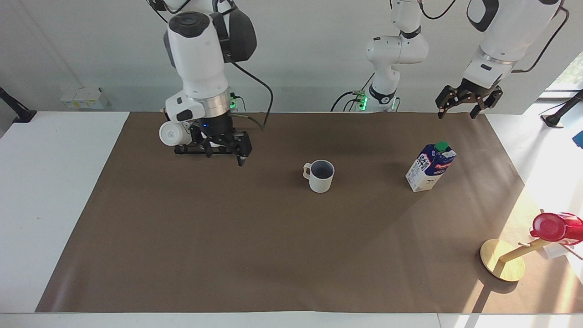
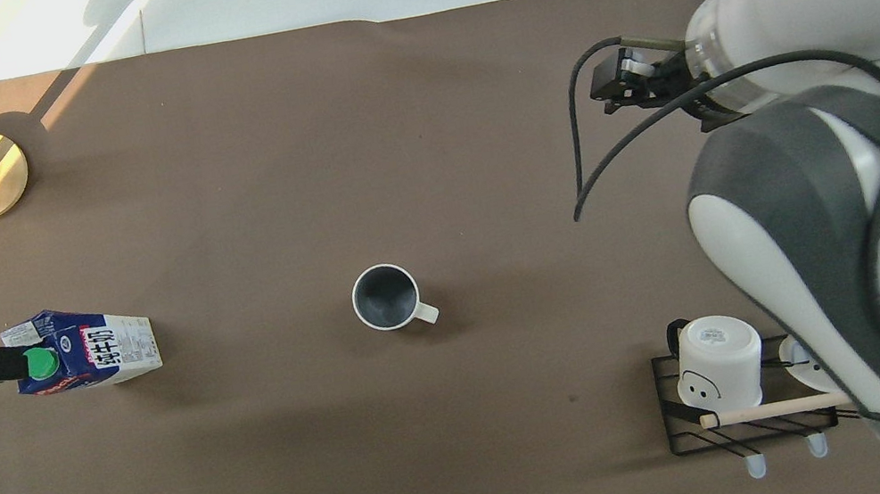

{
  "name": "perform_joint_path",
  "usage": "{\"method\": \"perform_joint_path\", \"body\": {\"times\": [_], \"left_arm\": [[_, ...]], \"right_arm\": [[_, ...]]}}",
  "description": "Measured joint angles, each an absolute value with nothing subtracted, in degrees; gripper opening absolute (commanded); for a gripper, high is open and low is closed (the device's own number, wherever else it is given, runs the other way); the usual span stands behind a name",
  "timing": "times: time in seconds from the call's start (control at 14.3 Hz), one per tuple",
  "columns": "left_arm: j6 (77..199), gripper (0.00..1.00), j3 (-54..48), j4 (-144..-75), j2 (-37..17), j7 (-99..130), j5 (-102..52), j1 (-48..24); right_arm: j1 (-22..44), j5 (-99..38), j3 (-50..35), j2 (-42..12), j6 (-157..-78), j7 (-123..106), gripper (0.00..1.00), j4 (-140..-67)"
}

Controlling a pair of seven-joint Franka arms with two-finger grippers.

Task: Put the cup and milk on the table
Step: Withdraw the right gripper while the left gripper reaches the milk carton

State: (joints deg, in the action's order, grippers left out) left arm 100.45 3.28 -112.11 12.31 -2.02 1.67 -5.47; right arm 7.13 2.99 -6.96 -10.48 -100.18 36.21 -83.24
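Observation:
The off-white ribbed cup [image 1: 320, 176] stands upright on the brown mat [image 1: 273, 250] of the white table [image 1: 54, 191], handle toward the right arm's end. It also shows in the overhead view [image 2: 386, 297]. The blue-and-white milk carton [image 1: 430, 168] with its green cap stands on the mat toward the left arm's end, also in the overhead view [image 2: 93, 358]. My right gripper [image 1: 224, 158] is open and empty, raised over the mat by the mug rack. My left gripper [image 1: 455, 114] is open and empty, raised above the carton.
A black wire rack [image 1: 200, 148] holds two glossy white mugs [image 2: 718, 361] near the right arm's base. A red cup [image 1: 553, 226] hangs on a tilted wooden stand [image 1: 501, 259] at the left arm's end, farther from the robots.

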Motion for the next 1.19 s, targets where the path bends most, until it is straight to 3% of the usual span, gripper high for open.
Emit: {"method": "perform_joint_path", "body": {"times": [0.35, 0.77, 0.84, 1.19], "left_arm": [[114.85, 1.00, 3.34, -122.87, 12.59, -5.54, 1.69, -4.76], [121.93, 0.99, 3.34, -128.58, 12.82, -6.13, 1.69, -4.76], [122.04, 0.85, 3.34, -128.77, 12.82, -6.16, 1.70, -4.76], [122.12, 0.44, 3.37, -128.83, 12.83, -8.28, 1.87, -3.86]], "right_arm": [[-1.31, 2.74, -6.97, -4.55, -90.89, 26.21, 1.00, -83.35], [-1.82, 2.70, -7.39, -0.06, -82.47, 22.56, 1.00, -83.19], [-1.83, 2.70, -7.40, -0.02, -81.96, 21.78, 1.00, -83.01], [-1.83, 2.62, -7.44, -0.05, -81.87, 19.45, 1.00, -82.85]]}}
